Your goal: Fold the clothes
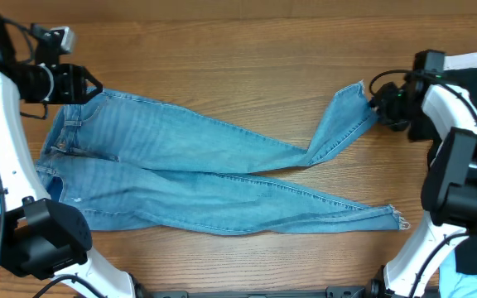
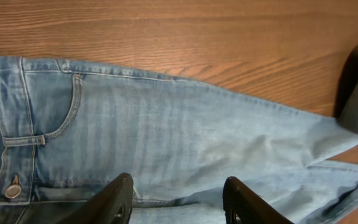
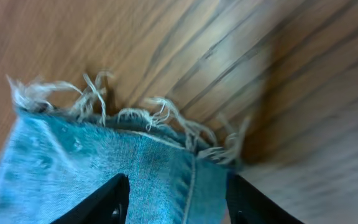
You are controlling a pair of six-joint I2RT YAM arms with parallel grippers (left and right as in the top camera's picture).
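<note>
My overhead looks straight down on the whole table (image 1: 238,50). Left wrist's close over the jeans (image 2: 166,124) waist, right wrist's tight on a hem (image 3: 123,134). Overhead shows both.

The jeans (image 1: 180,157) span the middle; bare table (image 1: 222,50) runs wide along the far side.

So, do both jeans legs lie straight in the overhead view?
No, on the jeans the far leg kinks sharply, its hem end angling away from the near leg.
</note>
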